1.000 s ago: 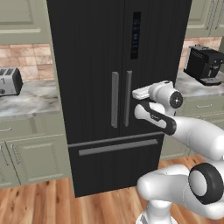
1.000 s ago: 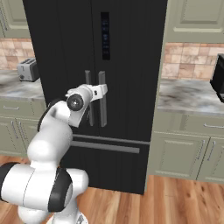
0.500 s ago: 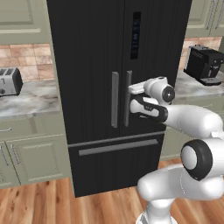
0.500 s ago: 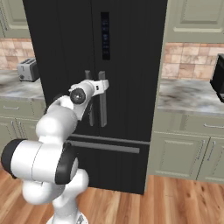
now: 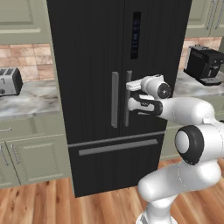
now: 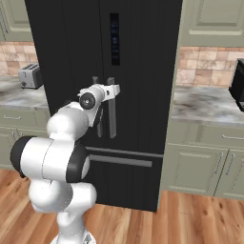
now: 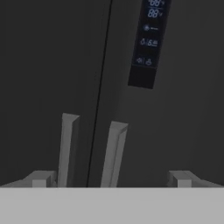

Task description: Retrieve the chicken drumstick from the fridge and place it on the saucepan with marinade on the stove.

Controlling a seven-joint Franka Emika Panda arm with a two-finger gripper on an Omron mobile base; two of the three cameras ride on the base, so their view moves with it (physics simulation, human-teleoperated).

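The tall black fridge (image 5: 87, 65) (image 6: 143, 71) stands shut, its two long grey handles side by side at the door seam. My gripper (image 5: 130, 95) (image 6: 110, 93) is open and level with the right door's handle (image 5: 127, 98), its fingers not closed around that handle. In the hand view the gripper (image 7: 109, 179) faces the doors with both handles (image 7: 114, 153) between its widely spread fingertips (image 7: 41, 179). The chicken drumstick is hidden behind the closed doors. The saucepan and the stove are out of view.
A toaster (image 5: 9, 81) (image 6: 29, 75) sits on the marble counter left of the fridge. A black coffee machine (image 5: 204, 64) (image 6: 238, 83) stands on the counter to the right. Green cabinets (image 5: 30, 157) run below, and the freezer drawer handle (image 5: 117, 147) crosses the fridge's lower front.
The arm has stretched forward and carried the open gripper leftward up to the right door's handle. The fridge stays shut.
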